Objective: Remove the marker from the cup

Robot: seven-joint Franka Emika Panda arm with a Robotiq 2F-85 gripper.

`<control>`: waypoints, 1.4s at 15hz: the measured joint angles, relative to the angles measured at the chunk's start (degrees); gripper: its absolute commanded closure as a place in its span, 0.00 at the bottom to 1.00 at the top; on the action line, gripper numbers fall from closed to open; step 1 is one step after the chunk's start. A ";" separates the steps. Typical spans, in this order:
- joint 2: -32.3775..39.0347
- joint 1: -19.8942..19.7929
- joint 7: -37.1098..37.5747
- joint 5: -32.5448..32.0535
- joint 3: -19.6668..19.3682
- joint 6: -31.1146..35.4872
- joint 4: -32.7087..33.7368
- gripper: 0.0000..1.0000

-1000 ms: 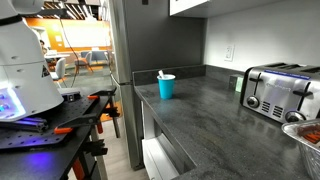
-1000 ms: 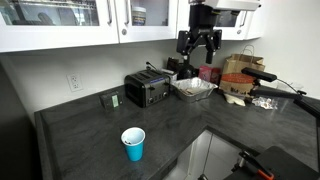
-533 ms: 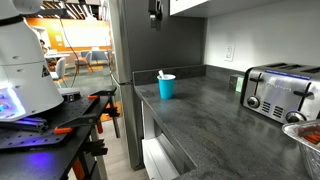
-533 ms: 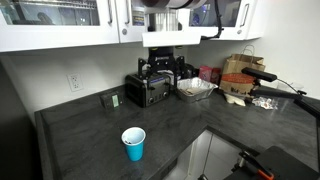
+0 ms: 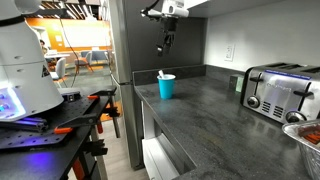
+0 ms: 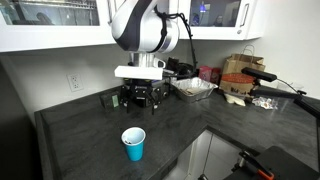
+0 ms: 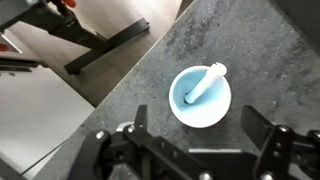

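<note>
Hanging high over the worktop, the gripper has its jaws spread wide with nothing between them. None of the job looks done yet: the marker still leans inside the cyan cup, white end poking over the rim. In the wrist view the cup sits just ahead of the jaws, roughly centred between them but well below — descent, grasp and lift all remain.

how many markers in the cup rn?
1. The marker leans inside the cyan cup near the countertop edge, white end at the rim. The wrist view looks straight in; none hidden.
</note>
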 measured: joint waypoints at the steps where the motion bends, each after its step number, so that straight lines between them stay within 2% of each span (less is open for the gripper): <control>1: 2.35 0.67 0.00 0.83 -0.38 0.46 1.16 0.20; 2: 4.39 1.34 0.00 1.66 -0.78 0.61 2.25 0.24; 3: 6.25 2.01 -0.08 2.53 -1.21 0.76 3.30 0.32; 6: 10.49 3.07 -0.37 5.32 -1.98 0.91 5.90 0.45; 8: 12.79 3.47 -1.00 7.23 -2.35 0.92 7.15 0.38; 11: 16.21 4.01 -1.33 8.92 -3.26 0.93 9.12 0.35; 17: 21.76 4.24 -1.35 9.90 -4.52 0.93 12.66 0.49; 20: 23.58 4.24 -1.36 10.96 -4.64 0.92 13.85 0.51; 21: 24.04 4.24 -1.36 11.21 -4.66 0.91 14.13 0.55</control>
